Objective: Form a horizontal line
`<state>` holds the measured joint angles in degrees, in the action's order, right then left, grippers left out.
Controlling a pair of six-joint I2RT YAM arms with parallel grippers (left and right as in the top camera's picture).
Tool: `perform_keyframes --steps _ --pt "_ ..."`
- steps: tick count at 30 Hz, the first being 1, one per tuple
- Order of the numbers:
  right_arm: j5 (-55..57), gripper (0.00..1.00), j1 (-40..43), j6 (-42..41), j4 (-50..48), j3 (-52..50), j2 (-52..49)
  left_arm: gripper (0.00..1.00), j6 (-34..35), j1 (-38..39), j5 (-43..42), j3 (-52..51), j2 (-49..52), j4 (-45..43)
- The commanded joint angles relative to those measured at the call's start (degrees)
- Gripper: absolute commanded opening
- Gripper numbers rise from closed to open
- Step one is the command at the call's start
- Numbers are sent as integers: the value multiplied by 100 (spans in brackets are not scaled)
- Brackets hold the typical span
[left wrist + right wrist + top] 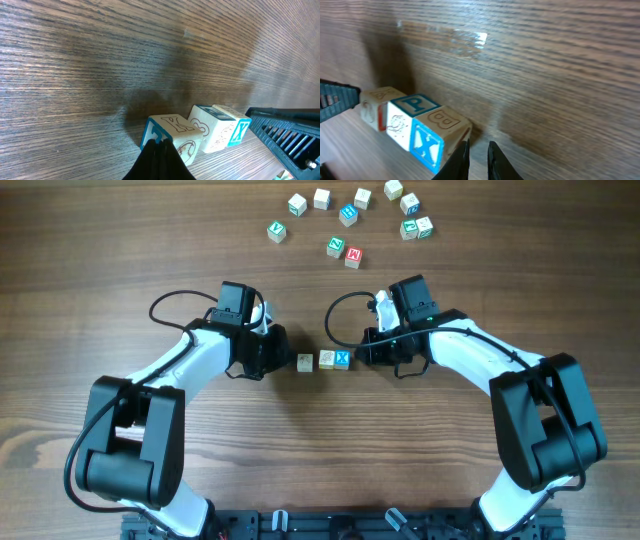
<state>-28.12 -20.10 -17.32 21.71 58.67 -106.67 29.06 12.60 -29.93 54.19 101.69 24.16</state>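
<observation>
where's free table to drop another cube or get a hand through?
Free: wooden table strip between the far scatter of small wooden letter cubes and the centre row of three wooden cubes; also near side, between the white arms. Crowded: that row, left gripper and right gripper flanking it.

The place reads as a robotics lab bench. A dark wood-grain table (90, 270) fills every view, and a white-and-black left arm (175, 375) and right arm (480, 365) rise from a black mounting rail (330, 525) at the table's near edge, behind the jaws, with loose black cables (152, 307) looping off the wrists. The only things laid out are test props: a short row of three alphabet cubes (323, 360) sits between the two sets of jaws, and a scatter of other lettered cubes (348, 215) lies well beyond them, towards the far edge.
</observation>
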Motion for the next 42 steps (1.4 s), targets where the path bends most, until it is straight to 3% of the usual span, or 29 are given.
perform_keyframes --steps 1,13,15,17,23,30,42 --pt "-417 14 -9 -70 -46 -22 -92 4 37 0 -44 -72 48 2" --pt "-800 13 -9 -70 -271 -22 -92 4 37 0 -46 -72 48 0" --pt "-721 4 -7 -72 -286 -22 -92 4 37 0 -46 -72 48 0" --pt "-481 4 24 -107 -380 -20 -90 4 37 0 -46 -72 48 0" --pt "-46 4 133 -1213 -625 -20 -79 4 37 0 -44 -72 48 0" --pt "284 4 -306 -1606 -245 -20 -81 5 39 0 -46 -72 48 0" --pt "-28 4 -396 -1412 -328 -20 -81 6 37 0 -46 -72 48 -2"
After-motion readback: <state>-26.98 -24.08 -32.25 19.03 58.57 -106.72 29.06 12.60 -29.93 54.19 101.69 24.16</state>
